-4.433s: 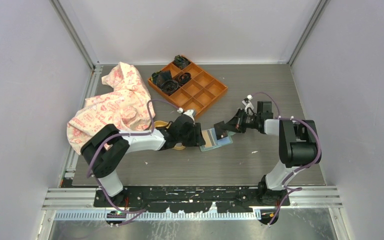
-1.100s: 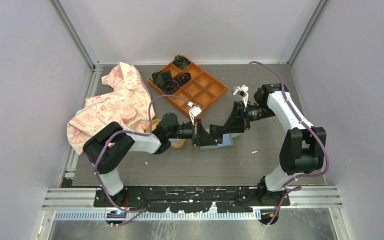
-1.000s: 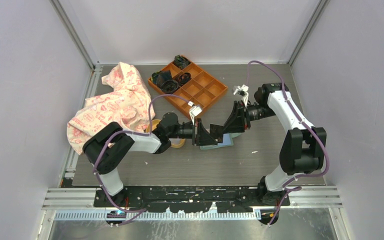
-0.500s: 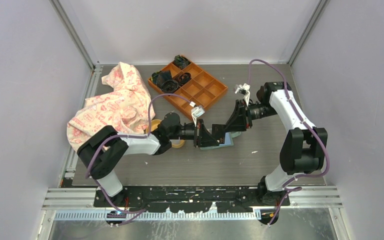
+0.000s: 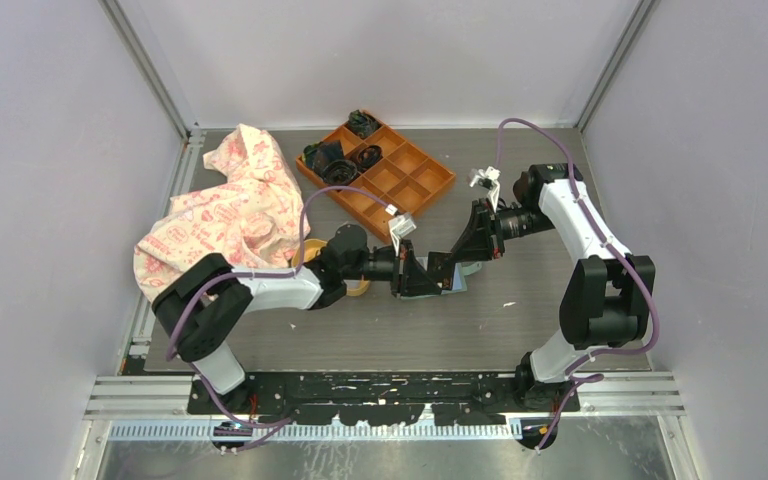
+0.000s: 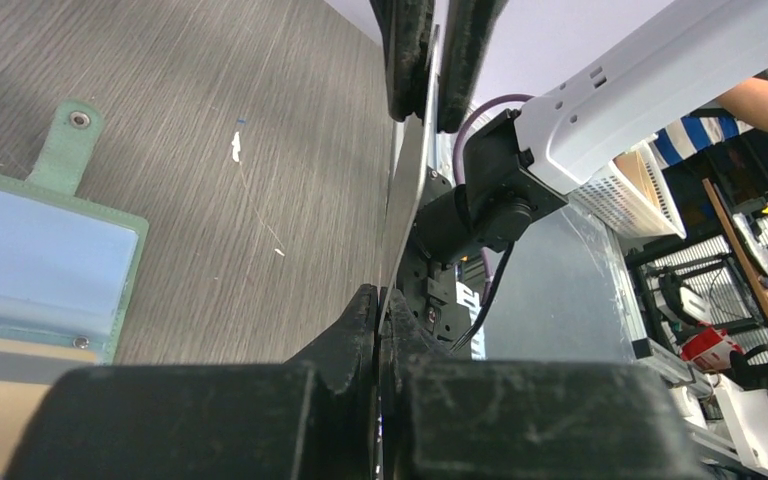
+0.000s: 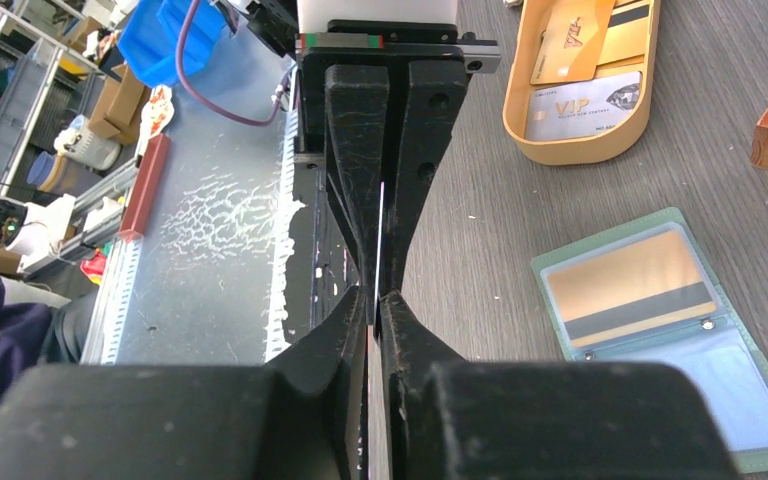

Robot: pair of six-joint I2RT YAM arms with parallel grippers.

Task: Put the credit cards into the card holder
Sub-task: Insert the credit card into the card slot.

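At the right wrist view's bottom centre, the right gripper (image 7: 374,310) and the left gripper (image 6: 378,305) both pinch 1 edge-on credit card (image 6: 410,200). At lower right, the open card holder (image 7: 725,395) already holds 1 gold card (image 7: 628,290). At the top of the frame, 3 cards (image 7: 585,108) lie in the yellow dish (image 7: 512,115), not yet loaded.

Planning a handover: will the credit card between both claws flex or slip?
The credit card is probably stiff: it spans straight between left claw and right claw, unsagging. Thin and seemingly smooth, it may pivot or slip if one pinch loosens.
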